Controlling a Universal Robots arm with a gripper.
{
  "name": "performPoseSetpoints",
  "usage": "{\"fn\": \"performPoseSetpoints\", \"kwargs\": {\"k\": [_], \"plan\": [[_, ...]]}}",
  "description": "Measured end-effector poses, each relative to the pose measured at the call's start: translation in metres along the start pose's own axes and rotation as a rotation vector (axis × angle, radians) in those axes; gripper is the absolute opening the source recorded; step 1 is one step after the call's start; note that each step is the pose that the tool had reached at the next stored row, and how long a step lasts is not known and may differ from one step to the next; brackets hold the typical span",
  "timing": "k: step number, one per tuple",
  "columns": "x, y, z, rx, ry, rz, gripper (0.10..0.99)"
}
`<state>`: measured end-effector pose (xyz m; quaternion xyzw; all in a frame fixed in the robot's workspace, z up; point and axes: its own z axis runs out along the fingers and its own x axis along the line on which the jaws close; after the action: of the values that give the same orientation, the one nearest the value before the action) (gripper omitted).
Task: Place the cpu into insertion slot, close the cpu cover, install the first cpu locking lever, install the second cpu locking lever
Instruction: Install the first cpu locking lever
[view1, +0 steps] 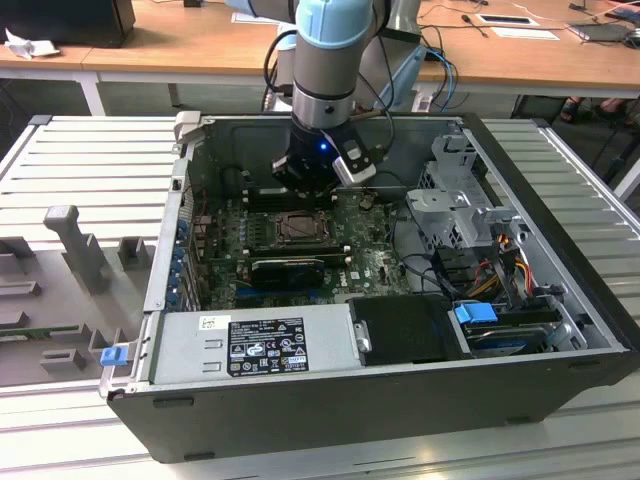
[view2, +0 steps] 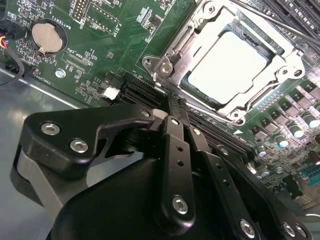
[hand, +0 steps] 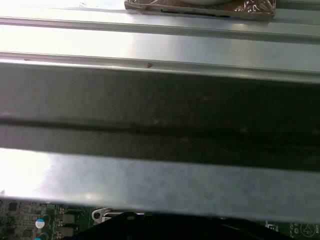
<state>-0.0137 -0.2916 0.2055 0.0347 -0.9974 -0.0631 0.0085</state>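
The cpu (view2: 227, 67) lies flat in the insertion slot (view1: 299, 229) on the green motherboard, its pale face showing bright. The silver cpu cover (view2: 280, 75) is folded down around it, and the chip shows through its window. A thin metal lever rod (view2: 280, 25) runs along one side of the socket. My gripper (view2: 172, 107) hangs just above the board beside a corner of the socket, its black fingers (view2: 175, 150) pressed together with nothing between them. In the exterior view the gripper (view1: 308, 185) is inside the case, just behind the socket.
The open computer case (view1: 560, 300) walls the board in. A power supply (view1: 250, 345) lies at the front and a drive cage (view1: 460, 190) with cables at the exterior view's right. Long black slots (view2: 210, 130) lie under the fingers, with a coin battery (view2: 46, 37) nearby. A grey moulded tray (view1: 60, 260) sits outside, at the exterior view's left.
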Motion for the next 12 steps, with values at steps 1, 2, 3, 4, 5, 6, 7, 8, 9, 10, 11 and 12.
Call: {"fn": "performPoseSetpoints", "kwargs": {"k": [1,2,3,4,5,6,7,8,9,10,11,12], "plan": [[-0.0001,-0.0001,0.0005,0.000,0.0001,0.000,0.106],[-0.0001,-0.0002,0.0007,0.000,0.0001,0.000,0.106],[-0.0001,-0.0002,0.0008,0.000,0.0002,0.000,0.106],[-0.0001,-0.0003,0.0009,0.000,0.0001,0.000,0.106],[-0.0001,-0.0004,0.0011,0.000,0.0001,0.000,0.106],[-0.0001,-0.0006,0.0013,0.000,0.0001,0.000,0.106],[-0.0001,-0.0007,0.0014,0.000,0.0001,0.000,0.106],[0.0000,-0.0008,0.0015,0.000,0.0002,0.000,0.106],[-0.0001,-0.0010,0.0018,0.000,0.0001,0.000,0.106],[-0.0001,-0.0014,0.0018,0.000,0.0001,0.000,0.106],[0.0000,-0.0016,0.0018,0.000,0.0001,0.000,0.106],[0.0000,-0.0018,0.0018,0.000,0.0000,0.000,0.106]]}}
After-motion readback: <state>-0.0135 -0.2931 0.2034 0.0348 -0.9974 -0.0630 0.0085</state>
